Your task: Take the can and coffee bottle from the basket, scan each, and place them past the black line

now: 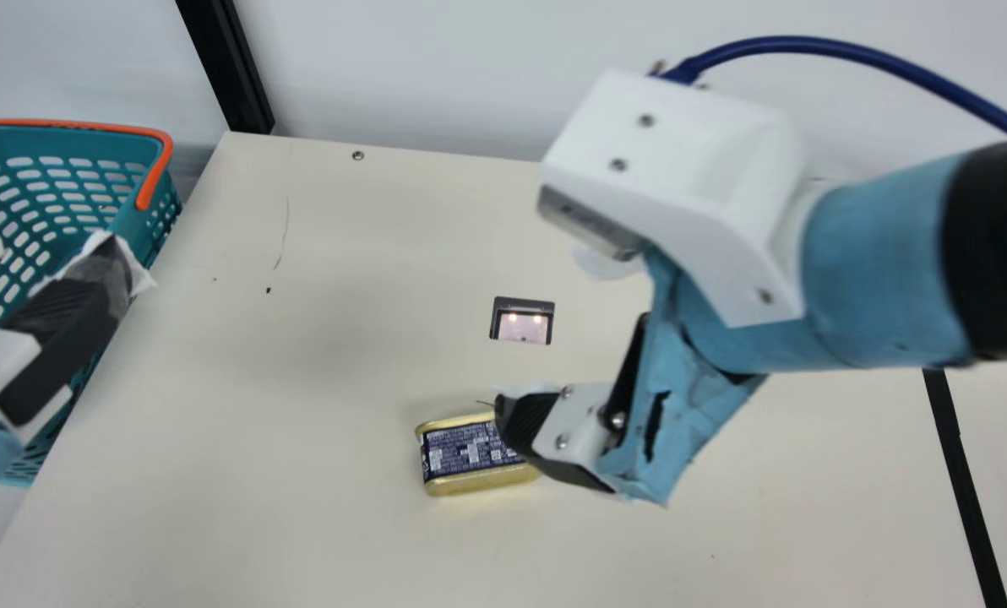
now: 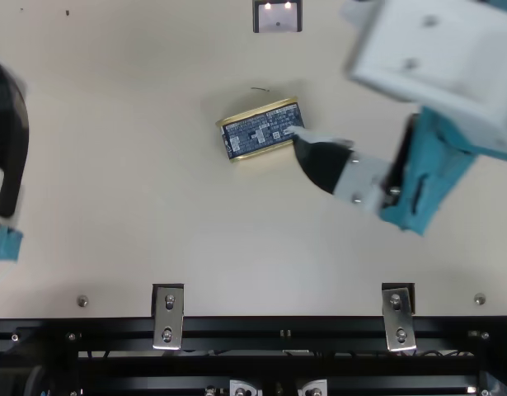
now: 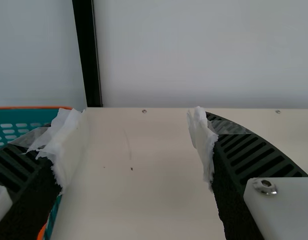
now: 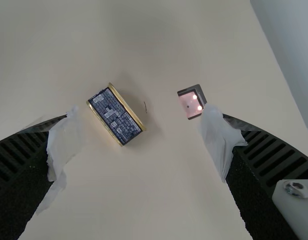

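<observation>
My left gripper (image 1: 73, 312) is beside the teal basket (image 1: 71, 127); in the left wrist view that gripper (image 3: 136, 145) stands open with nothing between its paper-wrapped fingers. The dark-blue and gold can (image 1: 470, 447) lies on the table, label side up, nearer the front than the scanner window (image 1: 523, 325). Over the can's right end in the main view is my right gripper (image 1: 546, 435), partly hiding it. In the right wrist view that gripper (image 4: 141, 137) has its fingers wide apart, and the can (image 4: 116, 116) shows beyond them, not held.
The black line (image 1: 964, 473) crosses the table at the right. A white wall rises behind the table, with a black post (image 1: 233, 76) near the basket. Metal brackets (image 2: 168, 318) sit on the black frame along the front edge. The right arm spans the table's right side.
</observation>
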Available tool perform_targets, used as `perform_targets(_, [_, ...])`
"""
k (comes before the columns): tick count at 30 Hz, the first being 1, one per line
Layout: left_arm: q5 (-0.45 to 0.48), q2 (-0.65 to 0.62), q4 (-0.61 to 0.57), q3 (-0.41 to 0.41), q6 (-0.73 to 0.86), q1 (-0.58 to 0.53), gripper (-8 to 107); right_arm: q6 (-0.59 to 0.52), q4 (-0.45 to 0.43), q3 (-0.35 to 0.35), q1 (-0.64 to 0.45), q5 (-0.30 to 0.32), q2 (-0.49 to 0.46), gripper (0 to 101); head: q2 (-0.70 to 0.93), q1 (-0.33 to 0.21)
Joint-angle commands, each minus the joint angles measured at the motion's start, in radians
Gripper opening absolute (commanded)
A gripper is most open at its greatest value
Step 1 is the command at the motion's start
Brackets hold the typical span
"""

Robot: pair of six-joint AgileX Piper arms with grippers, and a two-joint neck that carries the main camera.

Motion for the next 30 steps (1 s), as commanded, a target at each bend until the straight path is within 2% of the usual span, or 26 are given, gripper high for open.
perform_targets(1, [0.000, 0.000, 0.000, 0.000, 0.000, 0.000, 90, -0.021, -0.013, -0.010, 0.037, -0.004, 0.035, 101, -0.009, -0.015])
perform_targets(12, [0.017, -0.011, 0.000, 0.000, -0.018, 0.000, 90, -0.117, -0.088, -0.039, 0.162, -0.022, 0.170, 101, -0.009, -0.015])
perform_targets(23, [0.017, -0.011, 0.000, 0.000, -0.018, 0.000, 90, -0.216, -0.147, -0.008, 0.203, -0.024, 0.263, 101, -0.009, -0.015])
perform_targets(30, [0.017, -0.011, 0.000, 0.000, -0.018, 0.000, 90, -0.249, -0.194, 0.021, 0.215, -0.062, 0.313, 101, -0.009, -0.015])
